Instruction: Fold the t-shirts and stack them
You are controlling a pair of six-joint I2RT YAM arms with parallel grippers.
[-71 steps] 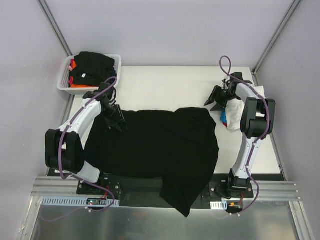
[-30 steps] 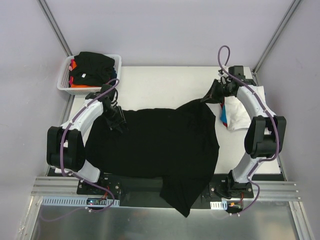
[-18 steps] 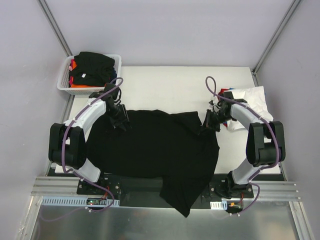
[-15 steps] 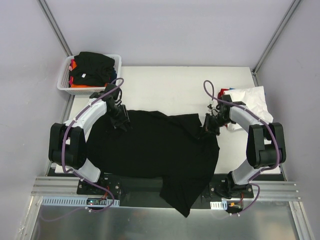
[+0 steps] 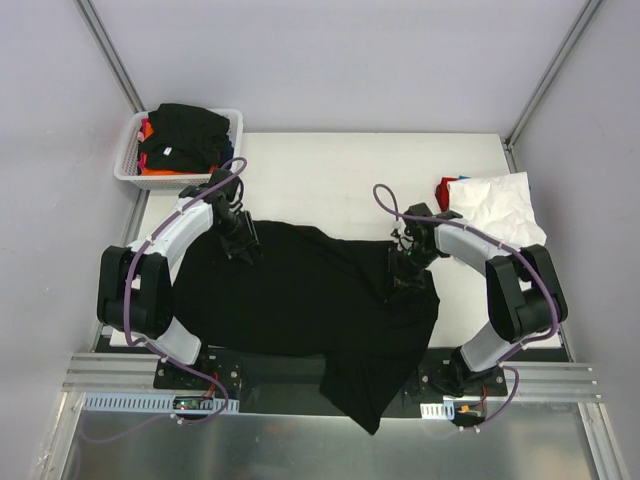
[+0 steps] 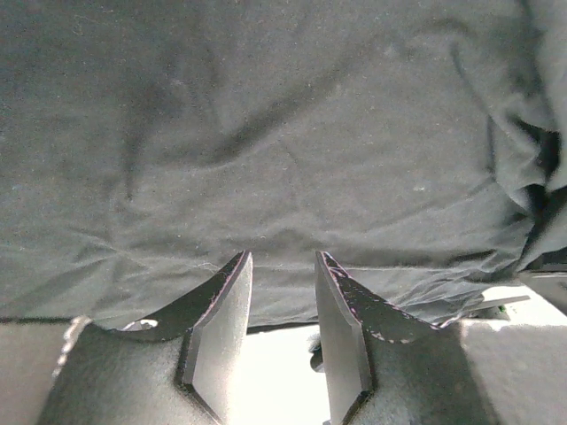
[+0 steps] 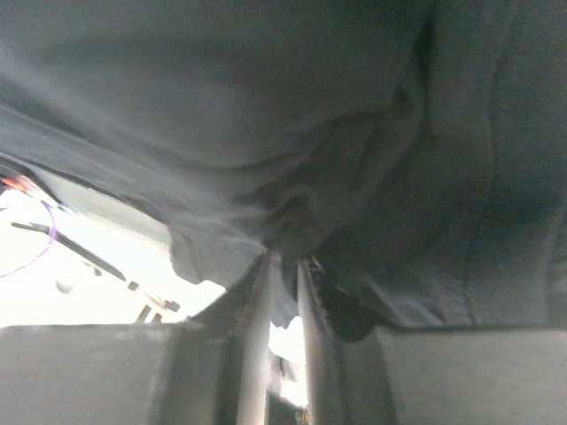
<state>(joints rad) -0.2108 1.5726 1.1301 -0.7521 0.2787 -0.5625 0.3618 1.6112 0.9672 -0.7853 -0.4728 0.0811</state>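
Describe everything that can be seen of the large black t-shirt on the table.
The black t-shirt is soft, matt cloth, spread mostly flat and wrinkled over the near half of the table. Its far right part is bunched, and one portion hangs over the near edge. The left gripper hovers above its far left part, jaws apart at the hem. The right gripper meets the bunched fold, jaws close together; whether it grips is unclear.
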